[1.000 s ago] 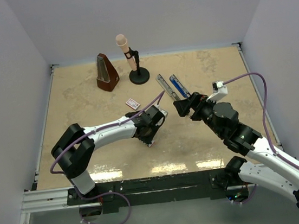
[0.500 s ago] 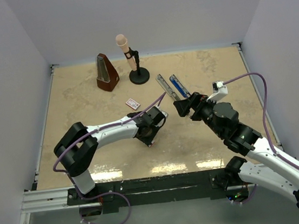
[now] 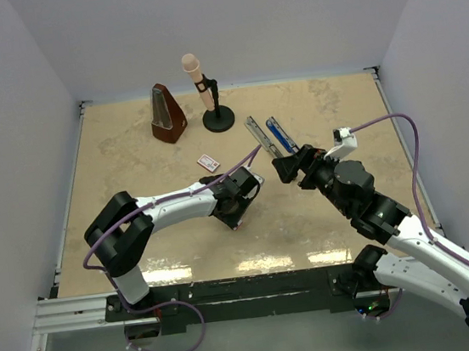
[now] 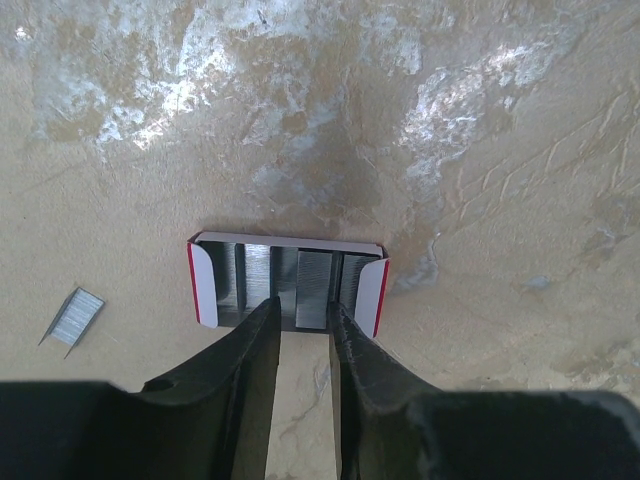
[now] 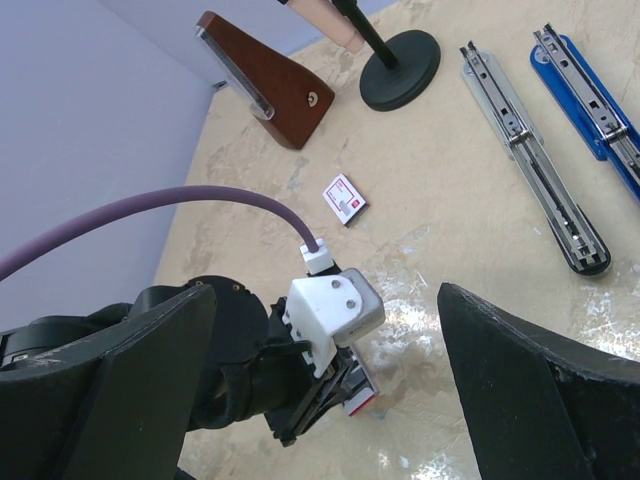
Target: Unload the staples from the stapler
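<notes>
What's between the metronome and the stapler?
The microphone stand's round black base; the top view shows it most clearly.

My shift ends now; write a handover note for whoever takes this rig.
Left gripper: narrowly open, nothing visibly held, tips at the white-and-red tray.
Right gripper: wide open, empty, by the stapler.
The stapler lies opened flat beyond both grippers.
Staples: strips in the tray, one loose block beside it.
Done: some staples lie outside the stapler.
Left: check the rail, unreadable here; gather the loose block.

Bright, even light from overhead; glare streaks the table (image 3: 129,154) at six o'clock, and the left gripper (image 4: 300,318) blurs dark at six.
</notes>
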You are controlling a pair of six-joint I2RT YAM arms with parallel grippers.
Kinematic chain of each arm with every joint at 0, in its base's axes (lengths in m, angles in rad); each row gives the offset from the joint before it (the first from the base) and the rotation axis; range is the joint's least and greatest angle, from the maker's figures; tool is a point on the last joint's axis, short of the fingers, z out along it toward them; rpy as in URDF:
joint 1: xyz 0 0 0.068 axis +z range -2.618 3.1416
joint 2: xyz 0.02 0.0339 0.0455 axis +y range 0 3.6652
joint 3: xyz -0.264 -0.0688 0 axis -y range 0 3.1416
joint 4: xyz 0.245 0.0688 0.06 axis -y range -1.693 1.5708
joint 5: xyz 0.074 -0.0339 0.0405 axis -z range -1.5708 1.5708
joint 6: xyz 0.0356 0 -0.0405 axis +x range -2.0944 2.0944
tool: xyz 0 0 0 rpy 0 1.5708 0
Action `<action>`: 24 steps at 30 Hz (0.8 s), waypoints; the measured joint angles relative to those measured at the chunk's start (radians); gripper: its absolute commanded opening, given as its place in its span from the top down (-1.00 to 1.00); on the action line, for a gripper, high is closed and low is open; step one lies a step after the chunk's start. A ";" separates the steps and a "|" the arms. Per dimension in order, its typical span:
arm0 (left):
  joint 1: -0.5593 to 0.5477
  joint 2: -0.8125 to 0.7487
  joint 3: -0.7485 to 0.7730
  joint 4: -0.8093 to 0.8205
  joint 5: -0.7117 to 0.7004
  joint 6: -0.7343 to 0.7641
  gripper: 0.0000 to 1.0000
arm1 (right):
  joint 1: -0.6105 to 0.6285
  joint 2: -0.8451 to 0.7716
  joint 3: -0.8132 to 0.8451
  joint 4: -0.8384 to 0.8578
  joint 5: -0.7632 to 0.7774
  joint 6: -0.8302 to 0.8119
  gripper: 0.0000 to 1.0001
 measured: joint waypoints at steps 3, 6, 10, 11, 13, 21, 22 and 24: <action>0.000 -0.001 0.000 0.001 0.000 -0.002 0.34 | 0.000 0.001 0.000 0.000 0.000 -0.002 -0.97; 0.006 -0.010 0.000 0.003 0.001 -0.010 0.33 | 0.000 0.005 0.000 0.000 -0.002 -0.003 -0.97; 0.051 -0.066 0.000 0.007 0.015 -0.038 0.30 | 0.000 0.020 0.000 0.012 -0.010 -0.009 -0.96; 0.078 -0.090 0.000 0.011 0.024 -0.048 0.29 | 0.000 0.030 0.000 0.015 -0.014 -0.012 -0.96; 0.143 -0.143 -0.002 0.024 0.049 -0.064 0.21 | 0.000 0.043 0.000 0.016 -0.029 -0.016 -0.95; 0.314 -0.262 0.014 0.005 0.024 -0.050 0.01 | 0.000 0.076 -0.006 0.032 -0.080 -0.023 -0.94; 0.313 -0.244 0.021 -0.008 0.010 -0.045 0.02 | 0.000 0.076 -0.008 0.037 -0.082 -0.023 -0.94; 0.313 -0.197 0.026 -0.024 -0.005 -0.040 0.03 | 0.000 0.076 -0.014 0.045 -0.089 -0.023 -0.93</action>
